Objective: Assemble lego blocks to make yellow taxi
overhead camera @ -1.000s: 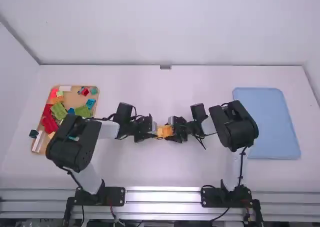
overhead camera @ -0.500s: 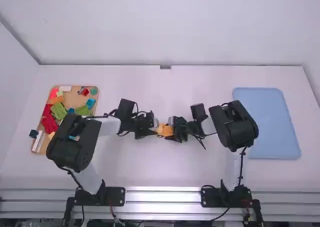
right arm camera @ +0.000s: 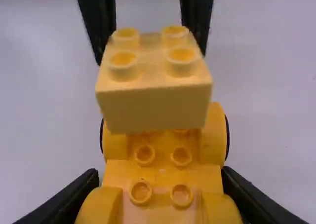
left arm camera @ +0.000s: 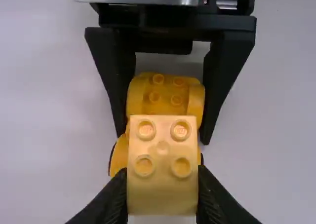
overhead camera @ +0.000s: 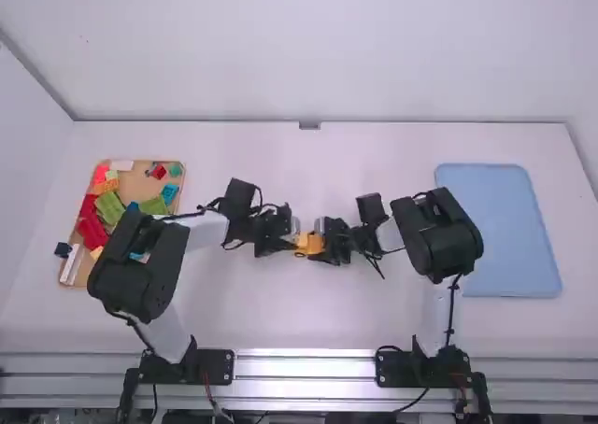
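High view: over the last 1.0 s, the left gripper (overhead camera: 295, 241) has shifted slightly away from the camera, while the right gripper (overhead camera: 323, 244) has kept its place. This suggests alignment of the next part. The car base (overhead camera: 315, 246) is between the 2 grippers. Spare blocks (overhead camera: 110, 206) lie on the tan tray (overhead camera: 139, 179) at left; the blue tray (overhead camera: 497, 228) is at right.

Left wrist view: the left gripper is clamped on 1 pale yellow block (left arm camera: 163, 194) with 4 studs (left arm camera: 180, 130). Beyond it, the right gripper's 2 fingers grip the car base from both sides.

Right wrist view: the block overlaps the base's far studs; contact cannot be confirmed. Black wheel edges (right arm camera: 227, 135) flank the base. Next, judged: align studs, then press. Risk: skewed seating.
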Tool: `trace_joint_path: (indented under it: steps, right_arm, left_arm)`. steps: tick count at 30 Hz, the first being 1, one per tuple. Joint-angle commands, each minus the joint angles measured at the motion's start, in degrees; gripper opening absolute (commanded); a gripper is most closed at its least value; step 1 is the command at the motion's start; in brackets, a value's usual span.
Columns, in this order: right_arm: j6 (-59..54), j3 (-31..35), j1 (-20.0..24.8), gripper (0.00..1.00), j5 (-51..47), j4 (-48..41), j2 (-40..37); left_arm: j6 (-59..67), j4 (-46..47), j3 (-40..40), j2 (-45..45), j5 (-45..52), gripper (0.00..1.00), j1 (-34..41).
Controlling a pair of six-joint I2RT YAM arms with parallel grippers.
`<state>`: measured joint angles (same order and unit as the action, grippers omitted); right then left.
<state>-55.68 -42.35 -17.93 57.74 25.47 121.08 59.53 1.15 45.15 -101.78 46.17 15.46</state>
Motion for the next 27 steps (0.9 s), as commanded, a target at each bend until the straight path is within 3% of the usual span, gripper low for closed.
trace_joint_path:
  steps: [1, 27]
  right_arm:
    - [-0.22, 0.33, 0.20, 0.50, -0.22, -0.55, 0.85]
    - [-3.72, 0.31, -1.57, 0.50, 0.26, -3.21, 0.85]
  left_arm:
    - [1.60, 0.68, 0.59, -0.44, 0.26, 0.18, 0.35]
    - [1.62, 5.25, 0.55, -0.46, -5.20, 0.17, 2.67]
